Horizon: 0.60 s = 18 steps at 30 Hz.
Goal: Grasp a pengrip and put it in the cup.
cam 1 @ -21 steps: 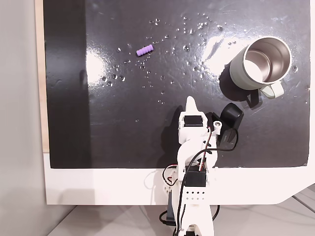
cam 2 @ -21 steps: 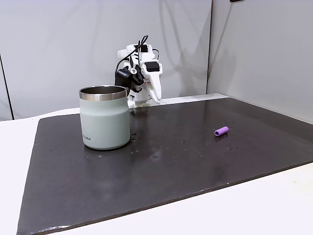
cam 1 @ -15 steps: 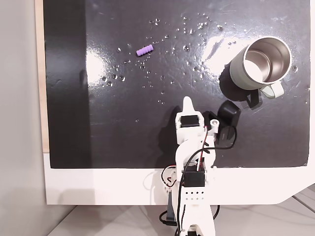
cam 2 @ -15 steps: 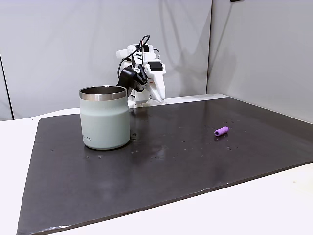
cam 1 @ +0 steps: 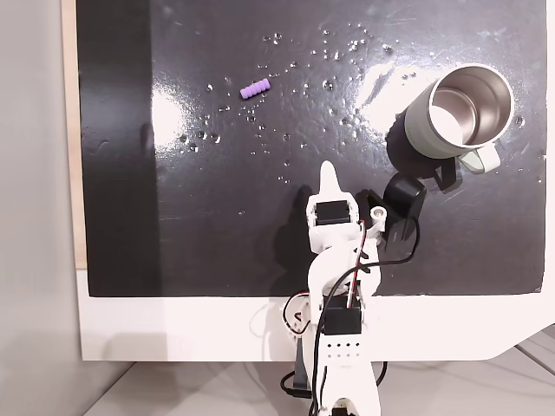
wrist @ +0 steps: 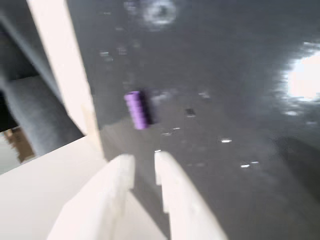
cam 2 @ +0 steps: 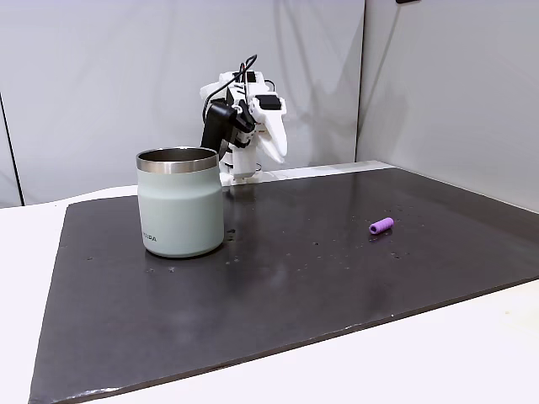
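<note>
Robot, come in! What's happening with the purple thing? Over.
End effector nearly closed, empty, raised above the mat. Pengrip lying untouched, far from cup. Nothing between. Over.

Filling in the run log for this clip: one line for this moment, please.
phase: approach | gripper: nearly shut, holding nothing, raised near base | pengrip: lying on dark mat, untouched | cup: upright, looks unfilled

Dark mat (cam 1: 217, 225) on white table (cam 1: 173, 329); pengrip (cam 1: 255, 88), cup (cam 1: 455, 113) on mat.
</note>
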Motion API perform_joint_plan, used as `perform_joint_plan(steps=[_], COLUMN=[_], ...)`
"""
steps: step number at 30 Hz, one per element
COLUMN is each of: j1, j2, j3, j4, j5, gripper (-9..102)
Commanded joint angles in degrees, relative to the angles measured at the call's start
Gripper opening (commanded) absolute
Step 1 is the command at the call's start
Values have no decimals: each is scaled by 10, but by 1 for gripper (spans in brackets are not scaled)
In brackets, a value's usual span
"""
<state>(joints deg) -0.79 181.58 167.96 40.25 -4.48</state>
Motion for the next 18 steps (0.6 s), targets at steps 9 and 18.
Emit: perform_joint_plan(steps=[9,18], j1=[-72,-130], j2=[-289,-524], j3=[-359,-634], j4=[-15,60], j5=[96,169], gripper=[0,0])
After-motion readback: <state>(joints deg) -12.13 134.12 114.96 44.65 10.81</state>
